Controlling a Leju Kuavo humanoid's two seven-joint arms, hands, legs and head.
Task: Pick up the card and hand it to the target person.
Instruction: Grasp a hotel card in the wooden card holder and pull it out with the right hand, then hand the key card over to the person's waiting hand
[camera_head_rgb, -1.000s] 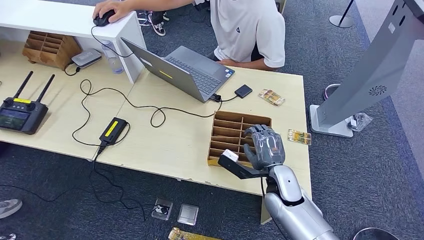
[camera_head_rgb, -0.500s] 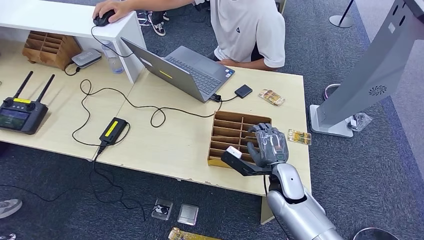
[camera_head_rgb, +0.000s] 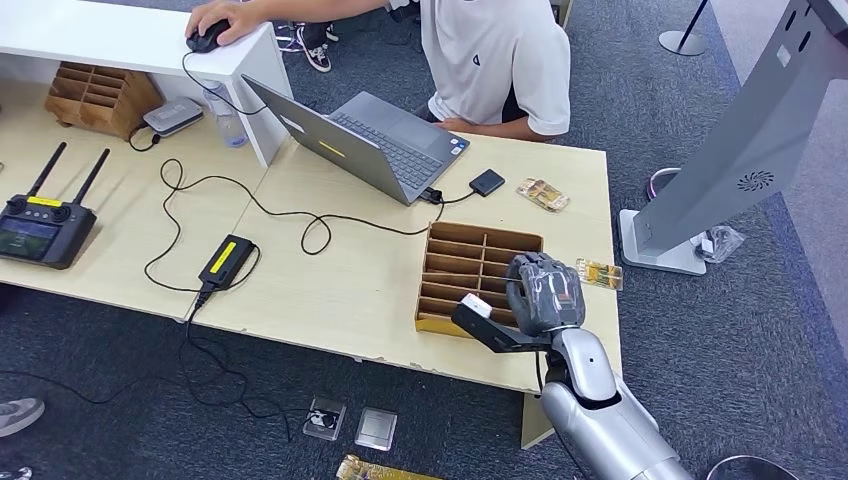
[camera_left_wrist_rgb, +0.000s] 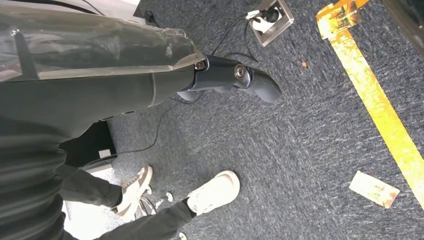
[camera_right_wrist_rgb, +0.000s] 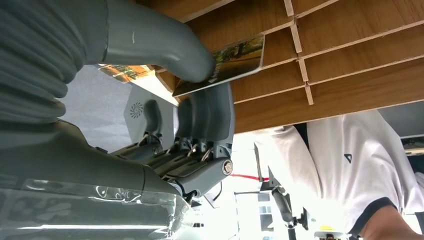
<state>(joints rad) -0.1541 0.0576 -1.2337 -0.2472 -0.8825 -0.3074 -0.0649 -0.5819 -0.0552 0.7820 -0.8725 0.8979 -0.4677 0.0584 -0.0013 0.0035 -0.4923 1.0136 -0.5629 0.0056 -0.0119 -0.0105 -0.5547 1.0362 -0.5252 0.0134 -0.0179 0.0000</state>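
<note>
My right hand (camera_head_rgb: 545, 292) hovers over the right end of the wooden slotted organizer (camera_head_rgb: 460, 265) on the table. In the right wrist view, its thick thumb (camera_right_wrist_rgb: 165, 47) and dark fingers (camera_right_wrist_rgb: 205, 117) pinch a printed card (camera_right_wrist_rgb: 235, 62) close to the organizer's slats (camera_right_wrist_rgb: 350, 60). The person in a white shirt (camera_head_rgb: 495, 60) sits at the far side of the table behind a laptop (camera_head_rgb: 370, 140). My left hand (camera_left_wrist_rgb: 150, 75) hangs over the carpet with a dark finger (camera_left_wrist_rgb: 235, 80) stretched out and nothing in it.
Two more cards (camera_head_rgb: 543, 194) (camera_head_rgb: 598, 273) lie on the table right of the organizer. Cables, a power brick (camera_head_rgb: 228, 260) and a remote controller (camera_head_rgb: 40, 225) cover the left side. A grey stand (camera_head_rgb: 720, 170) rises at the right. A card (camera_left_wrist_rgb: 374, 188) lies on the carpet.
My right hand has drifted a little to the right over the organizer's right end, and its fingers have curled in closer.
</note>
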